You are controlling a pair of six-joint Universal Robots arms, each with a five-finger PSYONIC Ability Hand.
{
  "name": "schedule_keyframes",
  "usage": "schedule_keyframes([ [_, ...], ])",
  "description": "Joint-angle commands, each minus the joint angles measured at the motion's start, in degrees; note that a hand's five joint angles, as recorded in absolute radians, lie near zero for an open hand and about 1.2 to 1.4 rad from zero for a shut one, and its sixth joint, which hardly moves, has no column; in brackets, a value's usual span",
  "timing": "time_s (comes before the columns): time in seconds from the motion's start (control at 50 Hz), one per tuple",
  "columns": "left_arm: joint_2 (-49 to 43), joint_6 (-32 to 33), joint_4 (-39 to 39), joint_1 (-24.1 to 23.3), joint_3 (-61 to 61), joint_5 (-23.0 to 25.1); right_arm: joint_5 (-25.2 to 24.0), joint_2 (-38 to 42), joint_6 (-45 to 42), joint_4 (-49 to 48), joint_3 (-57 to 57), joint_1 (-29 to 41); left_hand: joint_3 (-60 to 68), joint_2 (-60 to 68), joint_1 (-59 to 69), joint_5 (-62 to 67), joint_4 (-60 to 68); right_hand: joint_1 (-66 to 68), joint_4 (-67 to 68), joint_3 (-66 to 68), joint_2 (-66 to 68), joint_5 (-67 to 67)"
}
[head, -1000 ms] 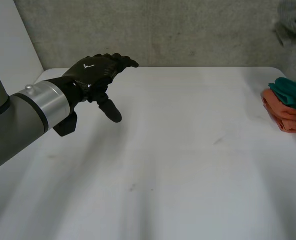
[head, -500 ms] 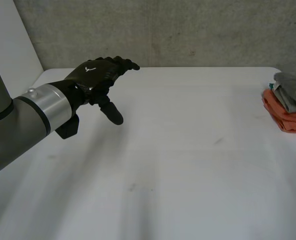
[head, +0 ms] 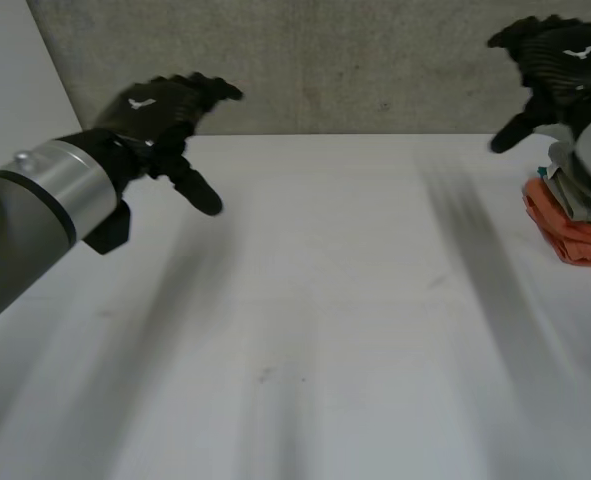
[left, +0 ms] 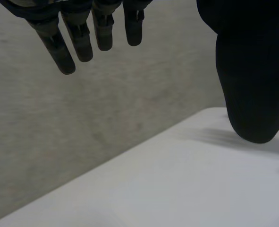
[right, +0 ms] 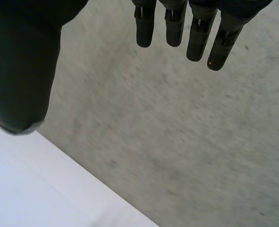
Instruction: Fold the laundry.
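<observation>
Hovering: left hand (head: 160,110), right hand (head: 560,60) near folded stack (head: 575,232)

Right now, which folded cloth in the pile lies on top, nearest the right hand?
The grey cloth: it lies uppermost, just below the right hand. The orange cloth lies under it, on the table.

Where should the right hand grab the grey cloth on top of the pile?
Likely the grey cloth's edge facing the middle of the table, reached from above: that edge lies exposed atop the orange cloth, and the open right hand hovers nearby.
</observation>
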Motion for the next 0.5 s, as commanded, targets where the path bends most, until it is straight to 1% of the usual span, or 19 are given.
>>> schedule_keyframes([
  [0.02, 1.7, 0.2, 1.3, 2.6, -1.4, -10.5, 13.5, -4.1, 2.3, -3.2, 6.9, 11.4, -2.0, -1.5, -0.9, -2.6, -1.6, -1.7, -3.4, -2.3, -2.8, -3.8],
  [0.08, 1.7, 0.1, 1.3, 2.9, -1.7, -11.8, 18.5, -4.0, 1.9, -3.5, 7.3, 13.8, -2.0, -1.5, -1.0, -2.6, -1.6, -1.7, -3.4, -2.3, -2.8, -3.8],
  [0.12, 1.7, 0.1, 1.4, 2.9, -1.8, -11.8, 20.2, -3.7, 1.4, -2.9, 6.7, 14.5, -2.0, -1.5, -1.0, -2.6, -1.6, -1.7, -3.4, -2.3, -2.8, -3.8],
  [0.22, 1.6, 0.0, 2.4, 2.7, -2.4, -11.8, 21.2, -3.5, -0.7, -3.0, 7.5, 15.0, -2.0, -1.5, -1.0, -2.6, -1.6, -1.7, -3.4, -2.3, -2.8, -3.8],
  [0.3, 1.0, -0.1, 6.0, 2.3, -4.5, -11.9, 21.4, -3.4, -1.4, -4.4, 10.0, 15.1, -2.0, -1.5, -1.0, -2.6, -1.6, -1.7, -3.4, -2.3, -2.8, -3.8],
  [0.38, 0.3, -0.1, 14.5, 2.2, -9.5, -11.9, 21.2, -1.4, -1.4, -9.6, 13.7, 15.7, -2.0, -1.5, -1.0, -2.6, -1.6, -1.7, -3.4, -2.3, -2.8, -3.8],
  [0.4, -0.7, -0.1, 19.1, 2.2, -12.3, -11.9, 20.9, 0.5, -1.4, -12.0, 15.3, 16.4, -2.0, -1.5, -1.0, -2.6, -1.6, -1.7, -3.4, -2.3, -2.8, -3.8],
  [0.44, -2.1, -0.1, 23.3, 2.2, -14.6, -11.9, 20.7, 3.0, -1.4, -14.2, 16.2, 17.6, -2.0, -1.5, -1.0, -2.6, -1.6, -1.7, -3.4, -2.3, -2.8, -3.8],
  [0.46, -3.0, -0.1, 25.7, 2.2, -15.7, -11.9, 20.3, 5.8, -1.6, -16.2, 16.8, 19.4, -2.0, -1.5, -1.0, -2.6, -1.6, -1.7, -3.4, -2.3, -2.8, -3.8],
  [0.48, -5.0, -0.1, 30.6, 2.2, -17.8, -11.9, 20.0, 7.4, -1.7, -17.1, 16.9, 20.4, -2.0, -1.5, -1.0, -2.6, -1.6, -1.7, -3.4, -2.3, -2.8, -3.8],
  [0.5, -6.1, 0.0, 33.0, 2.2, -18.6, -11.9, 19.7, 8.9, -1.7, -17.8, 17.0, 21.1, -2.0, -1.5, -1.0, -2.6, -1.6, -1.7, -3.4, -2.3, -2.8, -3.8],
])
